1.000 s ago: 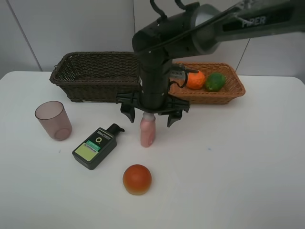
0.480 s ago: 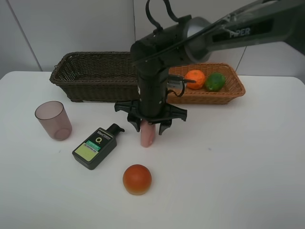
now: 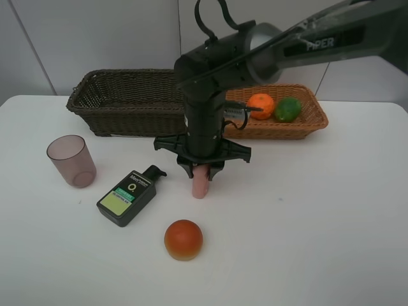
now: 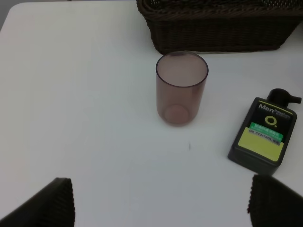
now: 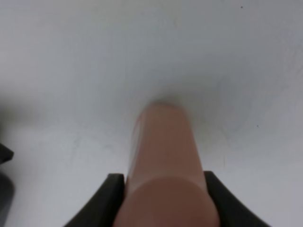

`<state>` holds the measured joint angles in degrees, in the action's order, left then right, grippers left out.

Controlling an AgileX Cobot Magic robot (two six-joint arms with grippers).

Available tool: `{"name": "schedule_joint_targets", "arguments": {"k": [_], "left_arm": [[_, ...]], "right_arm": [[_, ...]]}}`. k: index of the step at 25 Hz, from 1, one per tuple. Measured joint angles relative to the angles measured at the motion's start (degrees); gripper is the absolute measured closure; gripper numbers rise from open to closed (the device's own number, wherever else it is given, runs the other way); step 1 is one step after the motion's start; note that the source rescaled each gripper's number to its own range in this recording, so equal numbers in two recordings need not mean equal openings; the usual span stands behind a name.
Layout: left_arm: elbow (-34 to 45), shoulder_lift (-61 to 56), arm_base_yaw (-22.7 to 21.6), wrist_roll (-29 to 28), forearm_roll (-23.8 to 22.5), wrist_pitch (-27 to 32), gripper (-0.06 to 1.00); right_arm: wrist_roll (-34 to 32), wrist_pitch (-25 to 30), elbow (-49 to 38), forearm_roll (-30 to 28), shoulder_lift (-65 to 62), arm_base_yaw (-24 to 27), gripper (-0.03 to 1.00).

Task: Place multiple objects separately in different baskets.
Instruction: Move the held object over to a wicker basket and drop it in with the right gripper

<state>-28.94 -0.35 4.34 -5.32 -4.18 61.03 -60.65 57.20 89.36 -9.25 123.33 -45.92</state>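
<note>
Pinches the small pink plastic bottle point(image 3: 200, 186) near its top with the right gripper point(image 3: 201, 172), black fingers point(image 5: 112, 201) pressed against both of its sides, the bottle's foot seemingly on the white table point(image 3: 319, 223) in front of the baskets. A second ago: spread wide above the cap; now lowered and drawn in. Means a grasp made, lift not yet begun. Probably calls for the dark brown woven wicker basket point(image 3: 115, 120), given the orange point(image 3: 261, 106) and green oval fruit point(image 3: 288, 109) in the light orange-tan wicker basket point(image 3: 309, 122). Hangs the left gripper point(image 4: 165, 203) spread wide, holding nothing, near the translucent mauve plastic cup point(image 4: 182, 87) and dark green flat pump bottle point(image 4: 265, 135). Leaves the red-orange round fruit point(image 3: 183, 240) on the table.
</note>
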Motion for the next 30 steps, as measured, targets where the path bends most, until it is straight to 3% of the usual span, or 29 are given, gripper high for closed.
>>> {"name": "schedule_joint_targets", "arguments": {"k": [11,14,19,22,28,30], "left_arm": [[0.0,0.0,0.0,0.0,0.0,0.0,-0.01],[0.0,0.0,0.0,0.0,0.0,0.0,-0.01],[0.0,0.0,0.0,0.0,0.0,0.0,-0.01],[0.0,0.0,0.0,0.0,0.0,0.0,-0.01],[0.0,0.0,0.0,0.0,0.0,0.0,-0.01],[0.0,0.0,0.0,0.0,0.0,0.0,-0.01]], "right_arm": [[1.1,-0.2,0.3,0.0,-0.3,0.0,0.96],[8.1,2.2,4.0,0.0,-0.4,0.0,0.96],[28.4,11.3,16.4,0.1,-0.7,0.0,0.96],[36.6,12.2,22.6,0.0,-0.9,0.0,0.96],[40.6,12.4,32.7,-0.1,1.1,0.8,0.96],[40.7,9.5,34.7,-0.3,2.7,1.6,0.96]]}}
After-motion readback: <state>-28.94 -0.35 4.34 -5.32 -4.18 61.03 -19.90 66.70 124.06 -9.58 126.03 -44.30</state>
